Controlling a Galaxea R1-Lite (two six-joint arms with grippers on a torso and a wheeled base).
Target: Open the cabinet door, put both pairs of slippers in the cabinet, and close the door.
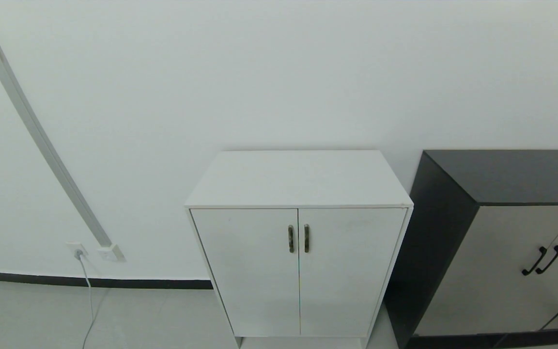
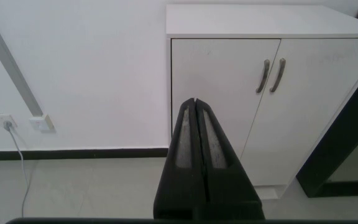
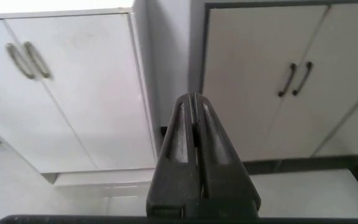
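A white cabinet (image 1: 298, 179) is seen standing against a pale wall (image 1: 279, 72), its back to the wall and its base on a light floor (image 1: 27, 315); both of its doors are shut, the left door (image 1: 250, 271) and the right door (image 1: 347, 266) meeting along a thin middle seam. Two dark upright handles are fixed side by side at that seam, near the top of the doors: the left handle (image 1: 291, 238) and the right handle (image 1: 306, 238).

A black cabinet (image 1: 439, 232) is set just beside the white one on the robot's right (its pale doors are also shut, with a pair of black handles (image 1: 543, 260) at their seam). On the robot's left a grey cable duct (image 1: 32, 121) is run slantwise down the wall to a wall socket (image 1: 76, 249); a white cord (image 1: 90, 300) is plugged in there and hangs to the floor; a dark skirting strip (image 1: 90, 281) is laid along the foot of the wall.

The left gripper (image 2: 194, 102) is held in front of the white cabinet, apart from it; its jaws are pressed together with nothing between them. The right gripper (image 3: 195, 98) is held before the narrow gap between the two cabinets, touching neither; its jaws are likewise closed and empty.
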